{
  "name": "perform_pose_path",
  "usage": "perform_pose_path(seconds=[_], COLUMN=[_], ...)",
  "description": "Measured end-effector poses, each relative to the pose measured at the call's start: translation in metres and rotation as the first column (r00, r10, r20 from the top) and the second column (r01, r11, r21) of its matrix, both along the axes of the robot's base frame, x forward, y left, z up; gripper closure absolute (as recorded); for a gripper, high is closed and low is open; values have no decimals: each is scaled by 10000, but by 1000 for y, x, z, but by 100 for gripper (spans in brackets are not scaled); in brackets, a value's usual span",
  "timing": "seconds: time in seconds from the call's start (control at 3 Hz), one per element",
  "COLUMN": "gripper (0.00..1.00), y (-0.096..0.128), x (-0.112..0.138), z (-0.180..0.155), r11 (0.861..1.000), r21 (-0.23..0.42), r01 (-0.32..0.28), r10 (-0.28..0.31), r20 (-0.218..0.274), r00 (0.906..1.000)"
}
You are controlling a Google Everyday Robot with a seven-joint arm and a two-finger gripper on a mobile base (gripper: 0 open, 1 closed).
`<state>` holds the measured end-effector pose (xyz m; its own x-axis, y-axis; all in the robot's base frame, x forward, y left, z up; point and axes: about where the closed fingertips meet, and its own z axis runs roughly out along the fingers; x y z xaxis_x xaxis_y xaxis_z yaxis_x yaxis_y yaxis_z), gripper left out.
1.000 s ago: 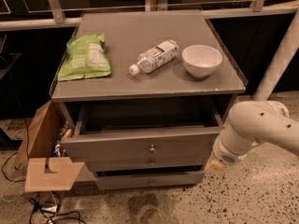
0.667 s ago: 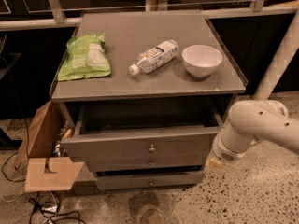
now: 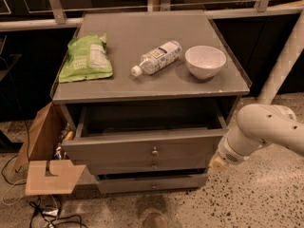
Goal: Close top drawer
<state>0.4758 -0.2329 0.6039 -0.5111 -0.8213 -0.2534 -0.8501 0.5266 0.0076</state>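
My gripper [image 3: 217, 162] sits low at the front right corner of the cabinet [image 3: 142, 32], just beside the right end of the drawer [image 3: 118, 148] front; whether it touches the panel I cannot tell, though it is closed; only its pale tip shows; my arm [image 3: 266, 127] bends away from it to the cabinet's right, above the speckled floor [image 3: 256, 198]. The drawer is the topmost one in the cabinet and stands pulled out toward the cabinet's front, its grey inside showing under the top; its knob [image 3: 155, 151] is at the middle of the flat front; beneath it the lower fronts [image 3: 152, 182] show. On the cabinet's top a bowl [image 3: 205, 61] stands upright near the right edge; a bottle [image 3: 156, 57] lies on its side at the middle, cap toward the front; a green bag [image 3: 88, 58] lies flat at the left. Against the cabinet's left side leans cardboard [image 3: 45, 137]; cables [image 3: 47, 215] lie on the floor by its front left corner.
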Motion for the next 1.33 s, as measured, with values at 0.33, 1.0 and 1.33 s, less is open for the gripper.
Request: perform_pose_path(seconds=[0.33, 1.0, 1.33], gripper=[100, 75, 52], y=[2, 9, 9], x=[19, 36, 36], z=[17, 28, 28], r11=[9990, 9962, 9962], r21=[-438, -829, -829], r01=[-1, -260, -260], r10=[19, 322, 322], r20=[407, 753, 753], r00=[9992, 9966, 9966])
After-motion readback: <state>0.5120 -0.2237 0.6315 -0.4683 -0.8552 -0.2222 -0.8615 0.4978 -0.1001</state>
